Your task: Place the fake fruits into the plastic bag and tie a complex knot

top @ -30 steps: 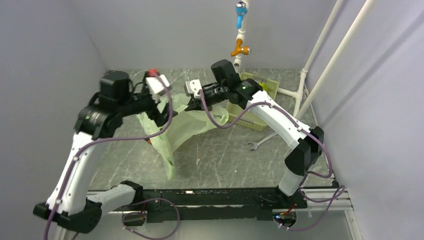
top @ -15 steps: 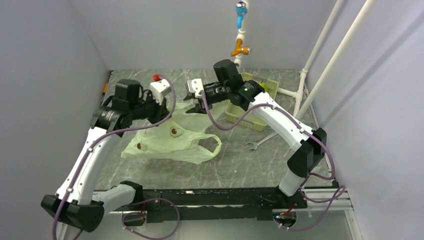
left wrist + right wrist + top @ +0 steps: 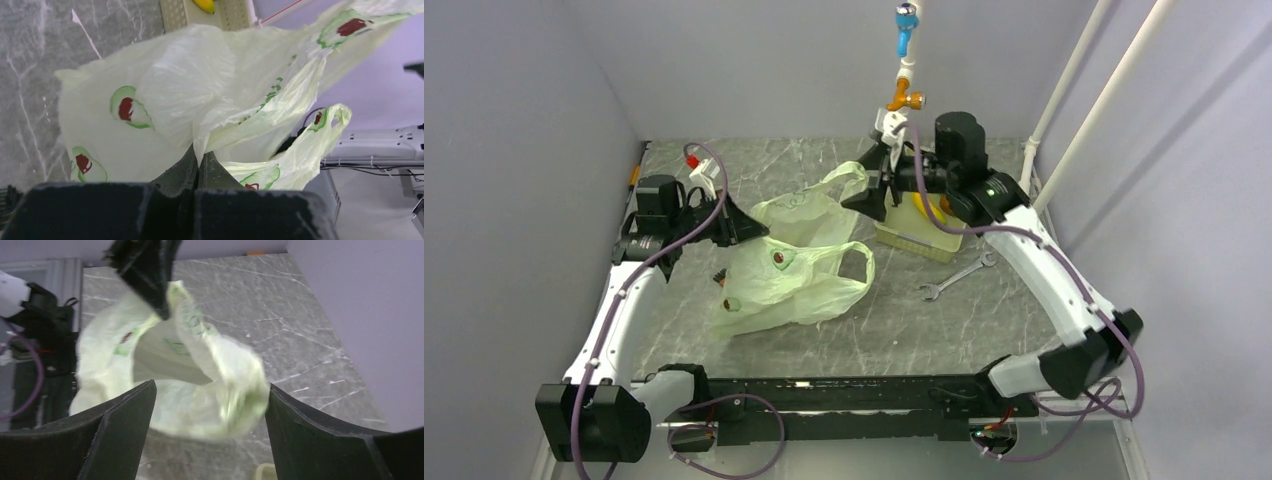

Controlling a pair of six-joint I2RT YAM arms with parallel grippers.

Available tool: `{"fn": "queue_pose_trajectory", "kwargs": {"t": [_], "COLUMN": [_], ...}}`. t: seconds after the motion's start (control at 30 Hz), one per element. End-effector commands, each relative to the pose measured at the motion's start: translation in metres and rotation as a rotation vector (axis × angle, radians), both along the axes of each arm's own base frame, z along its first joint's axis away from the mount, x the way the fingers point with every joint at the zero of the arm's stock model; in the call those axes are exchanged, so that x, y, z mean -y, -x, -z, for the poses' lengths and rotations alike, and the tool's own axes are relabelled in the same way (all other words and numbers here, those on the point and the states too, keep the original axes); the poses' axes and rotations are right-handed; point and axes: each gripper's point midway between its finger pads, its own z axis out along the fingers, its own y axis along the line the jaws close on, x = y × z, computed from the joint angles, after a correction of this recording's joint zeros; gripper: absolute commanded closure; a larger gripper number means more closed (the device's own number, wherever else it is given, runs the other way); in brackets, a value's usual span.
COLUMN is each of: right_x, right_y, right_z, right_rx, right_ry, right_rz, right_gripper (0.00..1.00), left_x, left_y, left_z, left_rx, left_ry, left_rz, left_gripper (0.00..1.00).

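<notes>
**Top view:** The plastic bag [image 3: 799, 285] is seen held up over the grey marbled table [image 3: 874, 330], left of centre. One loop handle is turned toward the right, the other is lifted toward the back. The left gripper [image 3: 742, 228] is clamped on the film at the bag's upper left edge. The right gripper [image 3: 871, 190] is held above the table at the back, between the lifted handle and the pale green tray [image 3: 914, 240], with its jaws spread wide. Contact with the handle cannot be told from here. A steel wrench [image 3: 957, 276] is laid right of the bag and just in front of the tray, apart from both. A blue-and-orange fitting [image 3: 905, 60] is hung above the tray.

**Left wrist:** The fingers [image 3: 177, 175] are pressed together, with a fold of bag film pinched between them. Most of the view is filled by crinkled pale green film printed with avocados. At the top edge part of the tray is shown, with a yellow fruit [image 3: 205, 5] lying in it, outside the bag.

**Right wrist:** The fingers [image 3: 120, 435] are set far apart and nothing is gripped. The bag is seen ahead of them, blurred, with its mouth open toward the camera. Its upper rim is pinched by the left gripper at the top of the view.
</notes>
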Motion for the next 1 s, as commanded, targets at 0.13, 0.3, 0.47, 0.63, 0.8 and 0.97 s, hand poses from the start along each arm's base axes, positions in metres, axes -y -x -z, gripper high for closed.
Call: {"fn": "queue_pose_trajectory", "kwargs": {"t": [0.13,0.3,0.47,0.63,0.8,0.97], "right_x": [0.027,0.014,0.000,-0.036,-0.057,-0.059], "right_y": [0.060,0.062,0.065,0.079,0.136,0.191], "right_z": [0.018,0.024,0.030,0.030,0.019,0.044], "right_rx": [-0.346,-0.452,-0.562,-0.301,0.111,0.361], "right_ry": [-0.035,-0.066,-0.088,-0.007,0.157,0.323], "right_rz": [-0.028,-0.044,-0.087,-0.200,-0.403,-0.594], "right_gripper": [0.08,0.00,0.12,1.00,1.00,1.00], "left_x": [0.003,0.004,-0.006,-0.018,-0.048,-0.066], "left_y": [-0.029,-0.034,-0.042,-0.055,-0.062,-0.076], "left_z": [-0.028,-0.022,-0.006,0.027,0.100,0.144], "left_rx": [0.085,0.042,-0.045,-0.229,-0.538,-0.616], "left_ry": [0.144,0.194,0.251,0.304,0.290,0.277], "left_rz": [-0.031,-0.058,-0.151,-0.325,-0.593,-0.693], "left_gripper": [1.00,1.00,1.00,1.00,1.00,1.00]}}
